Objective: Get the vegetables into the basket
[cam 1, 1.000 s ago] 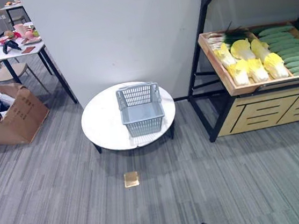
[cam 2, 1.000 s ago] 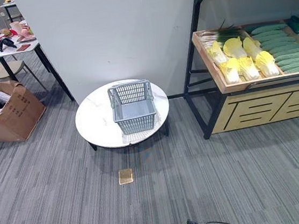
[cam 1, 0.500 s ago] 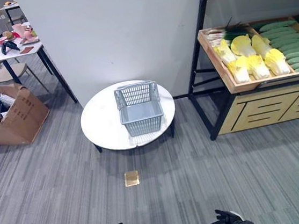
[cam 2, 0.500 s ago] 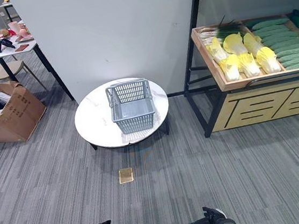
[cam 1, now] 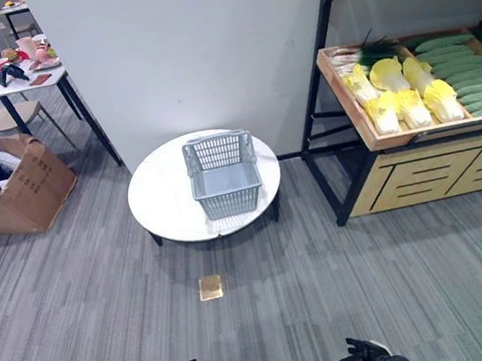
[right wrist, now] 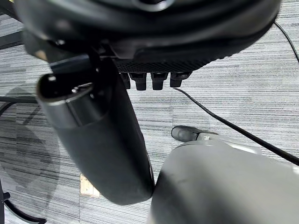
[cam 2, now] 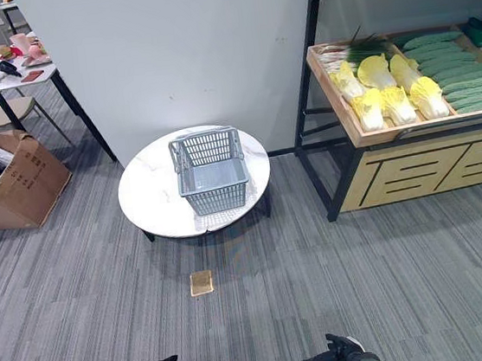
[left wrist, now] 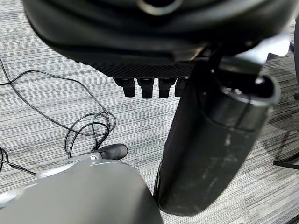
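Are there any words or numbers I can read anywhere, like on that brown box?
Cardboard box: dark print on its side, too small and blurred to read.
Basket, round table, vegetable shelf: no words or numbers seen.
Small tan square on the floor: no readable marks.

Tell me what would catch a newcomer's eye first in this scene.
Probably the bright yellow cabbages in the wooden shelf tray on the right, beside a row of green cucumbers. Next, the empty grey plastic basket on the round white table by the wall.
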Available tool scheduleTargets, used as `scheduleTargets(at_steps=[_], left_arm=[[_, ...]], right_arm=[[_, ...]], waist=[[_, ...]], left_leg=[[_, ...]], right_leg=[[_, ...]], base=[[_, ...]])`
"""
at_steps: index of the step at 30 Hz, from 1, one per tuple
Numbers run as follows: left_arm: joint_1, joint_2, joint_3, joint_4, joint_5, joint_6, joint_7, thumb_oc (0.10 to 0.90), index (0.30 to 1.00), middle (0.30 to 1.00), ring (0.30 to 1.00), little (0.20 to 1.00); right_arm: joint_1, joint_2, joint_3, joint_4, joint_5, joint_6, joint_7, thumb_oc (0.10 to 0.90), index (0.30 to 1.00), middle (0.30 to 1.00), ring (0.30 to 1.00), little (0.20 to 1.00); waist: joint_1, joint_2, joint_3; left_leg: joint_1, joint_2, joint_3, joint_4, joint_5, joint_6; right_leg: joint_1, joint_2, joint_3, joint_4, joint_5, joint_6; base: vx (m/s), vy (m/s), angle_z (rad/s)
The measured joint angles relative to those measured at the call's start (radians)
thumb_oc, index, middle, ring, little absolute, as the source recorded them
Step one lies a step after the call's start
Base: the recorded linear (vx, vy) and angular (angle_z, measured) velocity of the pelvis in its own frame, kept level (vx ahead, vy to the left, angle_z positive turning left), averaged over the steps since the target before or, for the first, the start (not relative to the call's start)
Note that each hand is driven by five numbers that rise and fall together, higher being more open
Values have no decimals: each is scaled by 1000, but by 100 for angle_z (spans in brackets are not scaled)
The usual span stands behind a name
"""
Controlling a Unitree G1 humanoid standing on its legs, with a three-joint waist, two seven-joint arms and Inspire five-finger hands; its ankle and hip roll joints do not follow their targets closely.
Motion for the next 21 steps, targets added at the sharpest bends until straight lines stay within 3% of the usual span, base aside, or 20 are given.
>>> scheduleTargets(at_steps=[13, 21], left_arm=[[-9, 10, 1, 2, -1, 5, 0, 900, 1000, 1000, 1000, 1000], [-22, 34, 1, 6, -1, 11, -1, 900, 1000, 1000, 1000, 1000]], right_arm=[[-4, 1, 2, 1, 0, 2, 6, 900, 1000, 1000, 1000, 1000], [-22, 3, 17, 3, -1, 12, 13, 900, 1000, 1000, 1000, 1000]], waist=[[4, -12, 3], [6, -50, 5]], left_leg=[[-9, -2, -1, -5, -5, 5], [-25, -8, 4, -6, -14, 19]], right_leg=[[-8, -1, 0, 0, -1, 2], [-38, -6, 3, 27, -11, 16]], base=[[43, 67, 0], [78, 96, -3]])
